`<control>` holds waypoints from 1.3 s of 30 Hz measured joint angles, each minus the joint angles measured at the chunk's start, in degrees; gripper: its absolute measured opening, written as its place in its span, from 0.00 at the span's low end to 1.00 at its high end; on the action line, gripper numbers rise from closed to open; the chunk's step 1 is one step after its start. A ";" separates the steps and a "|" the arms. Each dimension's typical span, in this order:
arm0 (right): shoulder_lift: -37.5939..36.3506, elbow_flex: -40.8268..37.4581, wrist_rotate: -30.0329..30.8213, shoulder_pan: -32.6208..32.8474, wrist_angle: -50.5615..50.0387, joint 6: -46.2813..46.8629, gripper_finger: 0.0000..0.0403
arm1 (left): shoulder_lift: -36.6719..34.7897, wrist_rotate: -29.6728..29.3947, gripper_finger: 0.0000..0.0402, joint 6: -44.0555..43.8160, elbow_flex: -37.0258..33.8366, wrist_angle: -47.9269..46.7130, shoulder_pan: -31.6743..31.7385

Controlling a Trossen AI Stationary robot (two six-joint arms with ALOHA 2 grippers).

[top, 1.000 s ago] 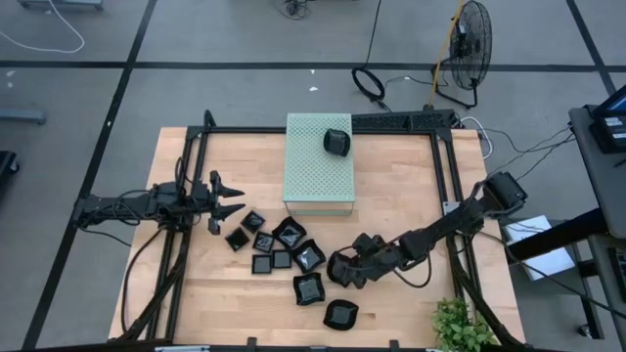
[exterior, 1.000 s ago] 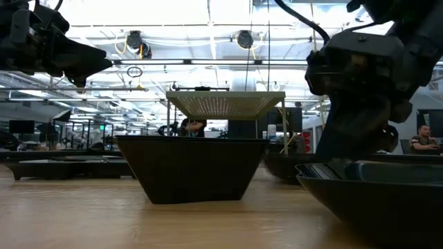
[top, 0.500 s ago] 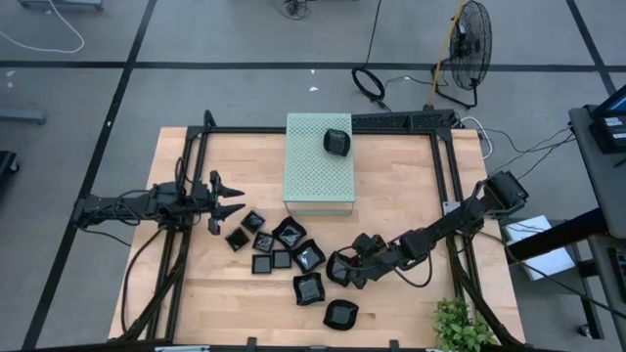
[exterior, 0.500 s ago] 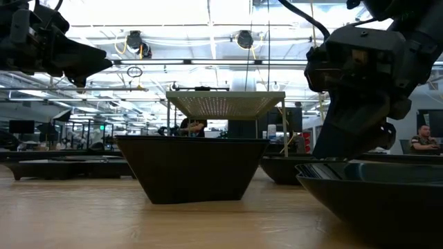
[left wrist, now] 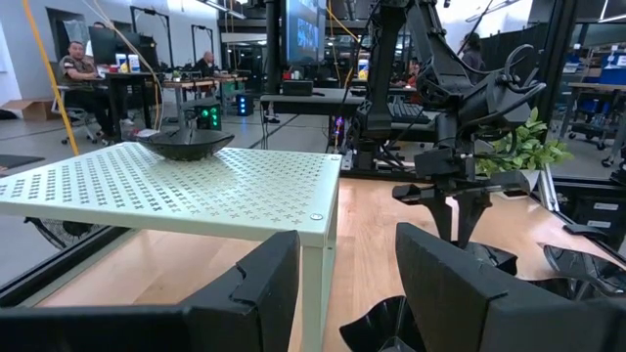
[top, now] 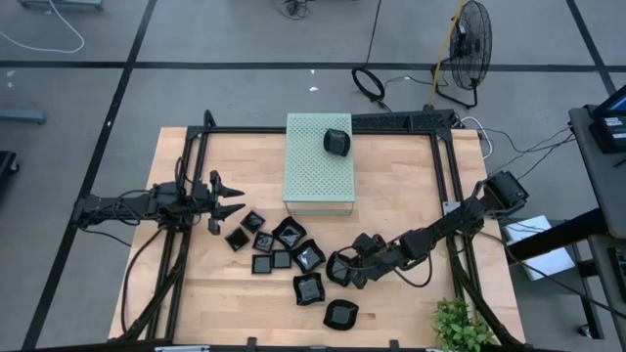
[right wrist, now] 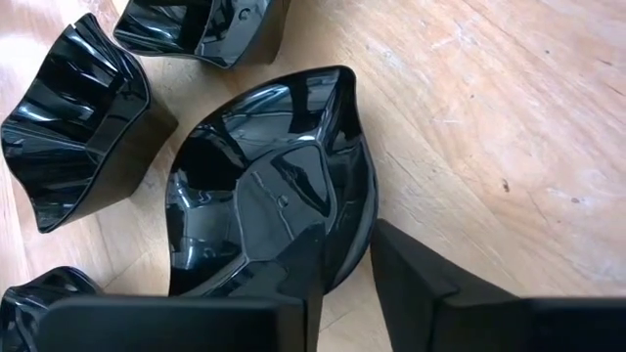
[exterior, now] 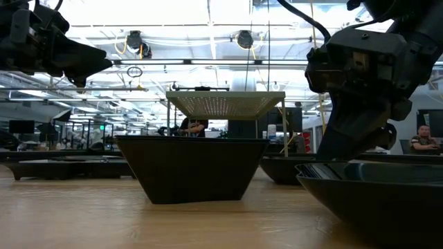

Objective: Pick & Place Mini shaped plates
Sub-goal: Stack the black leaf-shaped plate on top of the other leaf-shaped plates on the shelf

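The right gripper (top: 339, 269) is seen from above low over the table (top: 401, 196), at about five o'clock from the pale green box (top: 319, 163). Only the right wrist view shows its fingers (right wrist: 430, 279) parted astride the rim of a leaf-shaped plate (right wrist: 269, 196), one inside and one outside, not yet closed on it. A scalloped plate (right wrist: 83, 117) lies just beside, at the leaf-shaped plate's nine o'clock in the high view. The cluster of mini shaped plates (top: 279, 249) is spread at the box's six to seven o'clock, and one dish (top: 336, 142) rests on the box top. The left gripper (top: 227, 198) is held open at the box's nine o'clock. In the low view a square plate (exterior: 192, 167) blocks much of the table behind
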 joint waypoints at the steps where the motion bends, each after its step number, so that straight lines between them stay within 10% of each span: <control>1: 0.00 0.00 0.00 0.00 0.01 0.00 0.17 | 0.00 0.00 0.44 0.00 0.00 0.00 0.01; 39: -8.12 -0.06 -0.02 -5.81 14.76 -24.71 0.00 | -0.01 -0.04 0.44 0.00 -0.04 0.02 0.02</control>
